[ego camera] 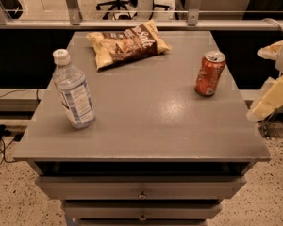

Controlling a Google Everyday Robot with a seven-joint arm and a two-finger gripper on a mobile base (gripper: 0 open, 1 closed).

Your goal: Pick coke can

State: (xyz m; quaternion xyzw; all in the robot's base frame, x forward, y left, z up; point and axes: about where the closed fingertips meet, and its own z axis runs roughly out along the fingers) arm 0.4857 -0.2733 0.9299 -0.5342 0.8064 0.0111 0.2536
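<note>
Here's the coke can (209,74), upright on the right side of the bench (146,131), toward the far half and close to the right edge. The gripper (269,102) hangs off the bench's right side, nearer than the can and apart from it; it is spread wide open.

On handling: I'd judge it a light thing, a thin metal wall that is stiff enough for a firm pinch but dents if squeezed hard. The painted side looks smooth, so likely slippery. The best hold is probably across the round body about mid-height, below the silver rim and pull tab, with the can kept upright. A nudge low down or off-centre could tip it or roll it.

Now the room. The can has bare bench all around it. The chip bag (127,44) lies at the far middle, well apart from it, and the water bottle (74,91) stands well off on the left. An approach from the right or from above looks open. The thing to watch is that right edge: a sideways push from the left could send the can off it. Drawers (141,187) sit below the near edge, out of the way.
</note>
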